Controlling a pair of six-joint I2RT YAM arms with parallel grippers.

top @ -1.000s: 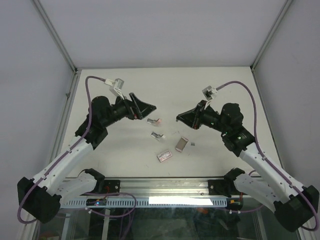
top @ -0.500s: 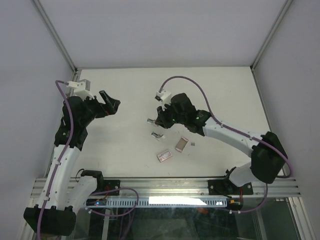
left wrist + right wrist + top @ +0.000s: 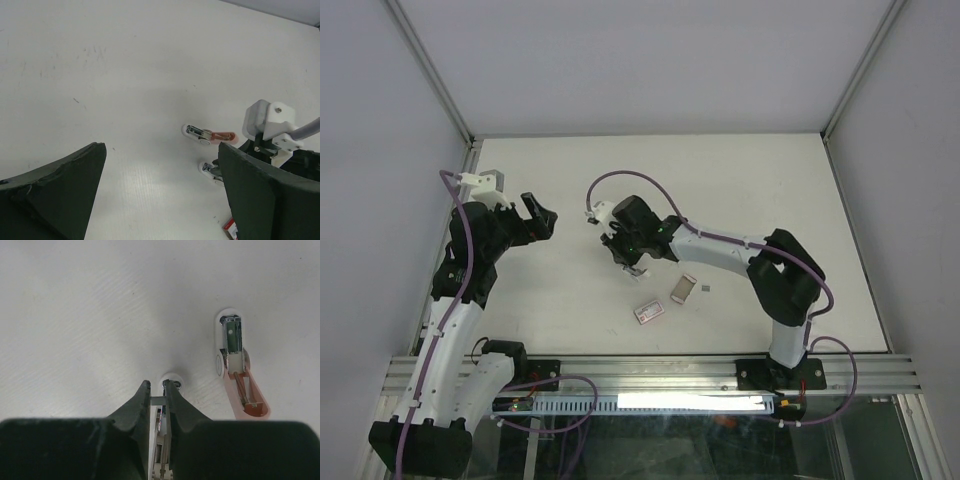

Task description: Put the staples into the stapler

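Staples in the grip, stapler lying open and not yet loaded.

The staples (image 3: 157, 400), a short grey strip, sit crosswise between the tips of the right fingers (image 3: 134, 412), which pinch them low over the counter (image 3: 75, 315). The stapler (image 3: 231, 342) lies flat just to their right, its metal channel facing up and, as far as I can see, bare. Its long axis runs away from the wrist, with the white rounded nose at the far end and the pink lid swung open, trailing back toward the arm. A second small white-nosed piece (image 3: 172, 385) lies right under the fingertips; I cannot tell what it is. To my eye the pick-up is done, while seating the strip and closing the lid remain. The left fingers (image 3: 55, 195) hang spread wide and empty, off to the side.
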